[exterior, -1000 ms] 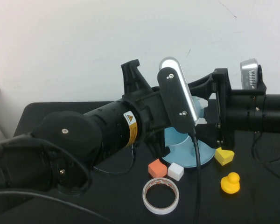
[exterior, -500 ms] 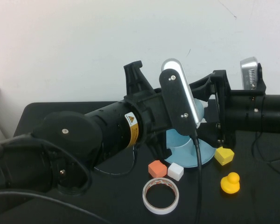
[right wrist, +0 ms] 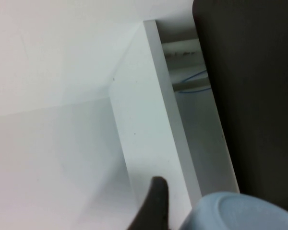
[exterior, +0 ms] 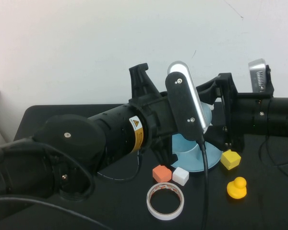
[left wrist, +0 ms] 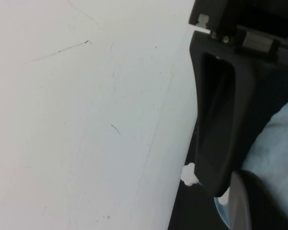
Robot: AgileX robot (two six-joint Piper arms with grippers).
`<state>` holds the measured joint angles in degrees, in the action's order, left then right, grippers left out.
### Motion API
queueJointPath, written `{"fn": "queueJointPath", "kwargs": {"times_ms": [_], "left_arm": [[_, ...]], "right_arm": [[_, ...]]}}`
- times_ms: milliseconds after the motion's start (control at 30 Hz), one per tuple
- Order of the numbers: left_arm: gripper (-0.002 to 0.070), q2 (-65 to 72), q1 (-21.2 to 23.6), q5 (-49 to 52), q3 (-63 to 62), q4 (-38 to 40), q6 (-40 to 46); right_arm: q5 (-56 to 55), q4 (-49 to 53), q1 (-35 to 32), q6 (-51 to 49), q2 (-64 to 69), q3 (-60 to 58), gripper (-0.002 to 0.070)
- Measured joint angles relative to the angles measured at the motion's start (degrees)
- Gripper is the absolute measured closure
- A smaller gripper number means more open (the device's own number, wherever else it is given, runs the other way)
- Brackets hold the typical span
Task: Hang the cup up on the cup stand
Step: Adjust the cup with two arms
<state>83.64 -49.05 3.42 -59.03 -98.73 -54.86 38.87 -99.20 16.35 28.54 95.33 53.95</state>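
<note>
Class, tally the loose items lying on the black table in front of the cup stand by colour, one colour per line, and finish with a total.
Yellow: 2, the block and the duck
Orange: 1, the cube
White: 2, the cube and the tape ring
Total: 5

Carries the left gripper [exterior: 143, 79] a little further to the robot's right above the back of the counter [exterior: 48, 115], raised in front of the pale wall. Brings the left wrist camera [exterior: 185, 98] the same way, closer to the right gripper [exterior: 212, 96]. Uncovers a slightly broader light-blue patch, apparently the cup [exterior: 207, 117], between that camera and the right gripper. Hides a little more of the left edge of the cup stand [exterior: 187, 158] behind the left arm. Shifts the right arm's silver camera [exterior: 259, 74] a hair to the right.
</note>
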Motion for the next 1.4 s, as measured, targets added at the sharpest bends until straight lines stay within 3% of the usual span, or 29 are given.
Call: {"fn": "queueJointPath", "kwargs": {"times_ms": [133, 300, 733, 833, 867, 933, 1033, 1133, 1233, 1333, 1400], "left_arm": [[0.0670, 0.00, 0.00, -0.15, 0.00, 0.00, 1.07], [0.0669, 0.24, 0.00, -0.59, 0.00, 0.00, 1.75], [0.0666, 1.14, 0.00, -0.59, 0.00, 0.00, 4.46], [0.0622, 1.37, 0.00, -0.20, 0.00, 0.00, 4.36], [0.0588, 1.43, 0.00, -0.06, 0.00, 0.00, 4.36], [0.0505, 1.65, 0.00, -0.06, 0.00, 0.00, 4.36], [0.0381, 1.65, 0.00, 0.09, 0.00, 0.00, 3.86], [0.0328, 1.65, 0.00, 0.76, 0.00, 0.00, 3.57], [0.0335, 1.65, 0.00, 1.43, 0.00, 0.00, 3.43], [0.0404, 1.65, 0.00, 1.43, 0.00, 0.00, 3.43], [0.0487, 1.55, 0.00, 1.45, 0.00, 0.00, 3.43]], "right_arm": [[-0.61, 0.00, 0.00, 0.33, 0.00, 0.00, -0.0004], [-0.64, 0.00, 0.00, 0.33, 0.00, 0.14, 0.0139], [-0.46, 0.00, 0.00, 0.42, 0.45, 0.27, 0.0140], [-0.32, 0.46, 0.00, 0.52, 0.45, 0.27, 0.0142], [0.18, 0.61, 0.00, 0.80, 0.45, 0.27, 0.0185], [0.30, 0.61, 0.00, 1.91, 0.45, 0.27, 0.0406], [0.06, 0.75, 0.00, 3.66, 0.45, 0.27, 0.0535], [-0.18, 0.86, 0.00, 4.31, 0.45, 0.27, 0.0574], [-0.31, 0.86, 0.00, 4.91, 0.45, 0.27, 0.0584], [-0.67, 0.86, 0.00, 6.72, 0.45, 0.27, 0.0588], [-1.29, 0.58, 0.00, 7.54, 0.45, 0.36, 0.0589]]}}
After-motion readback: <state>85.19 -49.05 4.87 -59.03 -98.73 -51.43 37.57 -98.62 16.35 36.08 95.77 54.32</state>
